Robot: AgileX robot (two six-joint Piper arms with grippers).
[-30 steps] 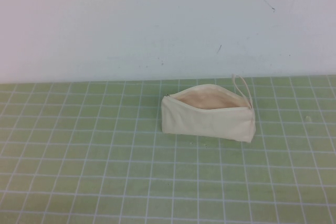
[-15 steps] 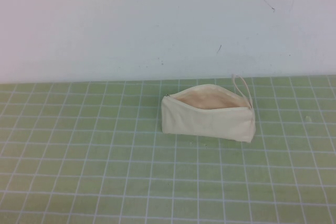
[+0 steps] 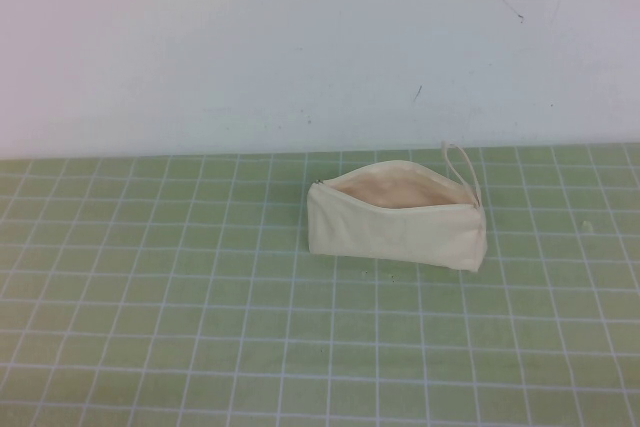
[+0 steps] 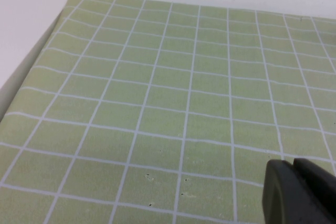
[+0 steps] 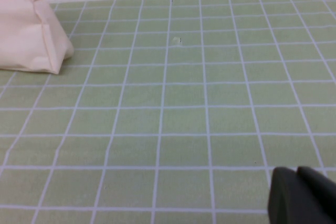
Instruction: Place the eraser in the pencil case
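Note:
The cream-white pencil case point(image 3: 396, 223) lies on the green grid mat right of centre, its zip open and the beige lining showing, with a thin loop cord point(image 3: 458, 159) at its right end. One end of it also shows in the right wrist view point(image 5: 29, 30). The eraser is not in view. My left gripper point(image 4: 296, 167) is shut and empty, low over bare mat. My right gripper point(image 5: 296, 174) is shut and empty over bare mat, well away from the pencil case. Neither gripper shows in the high view.
The green grid mat point(image 3: 180, 327) covers the table up to a white wall point(image 3: 300, 47) at the back. The mat's left edge point(image 4: 37, 61) shows in the left wrist view. A small pale speck point(image 5: 177, 40) lies on the mat.

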